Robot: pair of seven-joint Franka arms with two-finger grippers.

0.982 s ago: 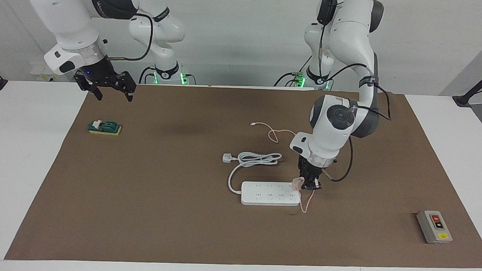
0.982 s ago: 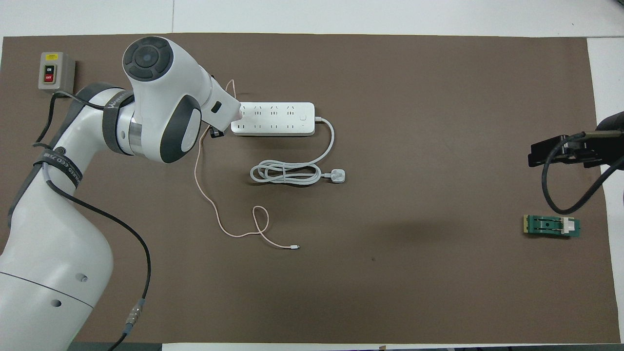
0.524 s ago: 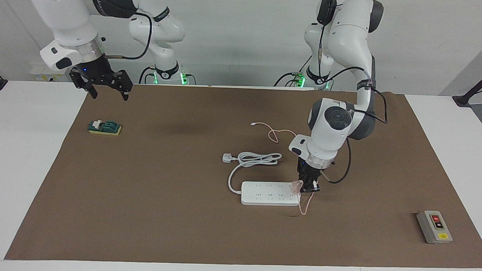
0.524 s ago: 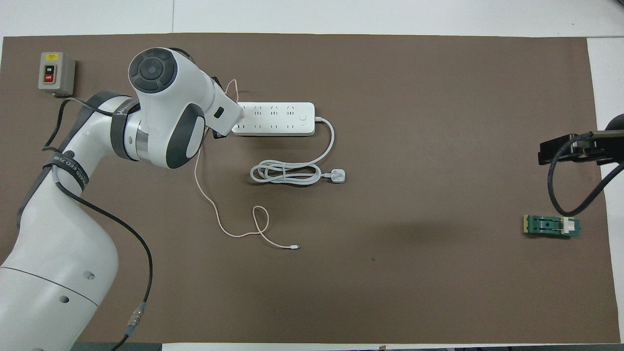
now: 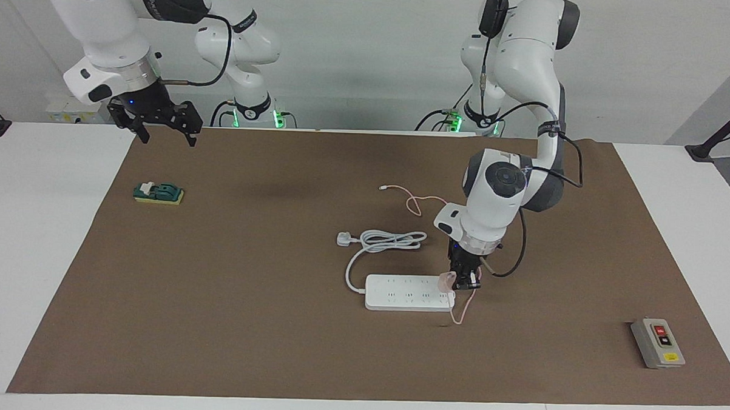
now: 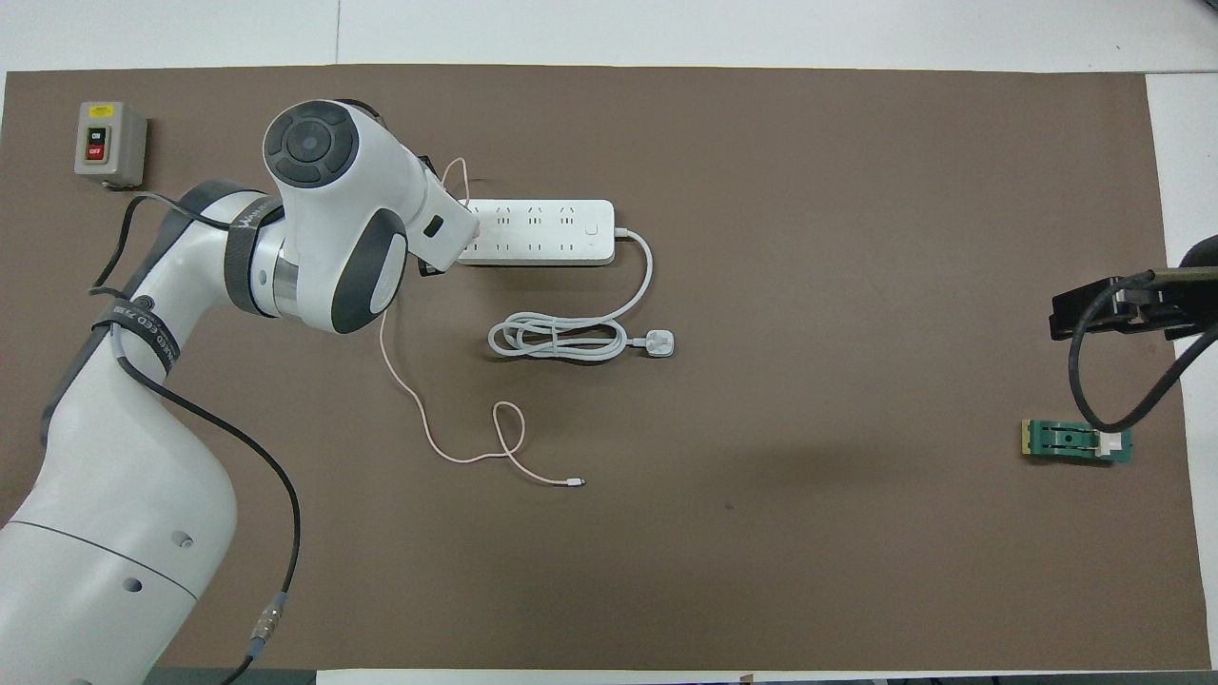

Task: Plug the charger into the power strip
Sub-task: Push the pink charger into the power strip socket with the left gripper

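From the facing view I see my left gripper (image 5: 464, 284) with jaws clamped on the pale-pink cube charger (image 5: 447, 281) at the power strip's (image 5: 407, 293) end; overhead, the wrist hides that. Right gripper (image 5: 164, 131) hangs over the tabletop's edge, jaws wide.

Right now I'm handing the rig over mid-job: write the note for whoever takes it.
Left pincer: shut on the charger, at the power strip's end toward the left arm's side.
Right pincer: open, waiting in the air near the green part.
Charger cable trails toward the robots.
Done: charger picked up and brought onto the strip.
Left: whether it is fully seated cannot be told; press home, then release.
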